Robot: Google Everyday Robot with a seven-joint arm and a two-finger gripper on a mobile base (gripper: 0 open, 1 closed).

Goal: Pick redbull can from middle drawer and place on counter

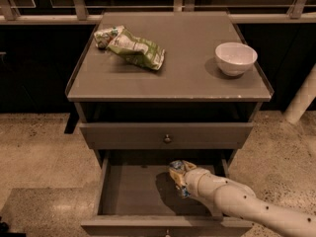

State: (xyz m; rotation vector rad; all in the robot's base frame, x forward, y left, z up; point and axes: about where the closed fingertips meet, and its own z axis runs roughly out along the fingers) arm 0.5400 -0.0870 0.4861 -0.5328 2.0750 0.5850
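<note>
Pincer (pixel 179 179) looks clamped on the slim blue-and-silver redbull can (pixel 176 167), hanging just above the shallow grey middle drawer (pixel 129 191), I'd guess ready to lift to the flat grey tabletop (pixel 187 63).

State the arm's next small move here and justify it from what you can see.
Probably raise the gripper straight up, provided it has the redbull can. It sits at the can inside the open middle drawer, well below the counter, so it likely must clear the drawer walls before heading for the space between snack bag and bowl.
</note>
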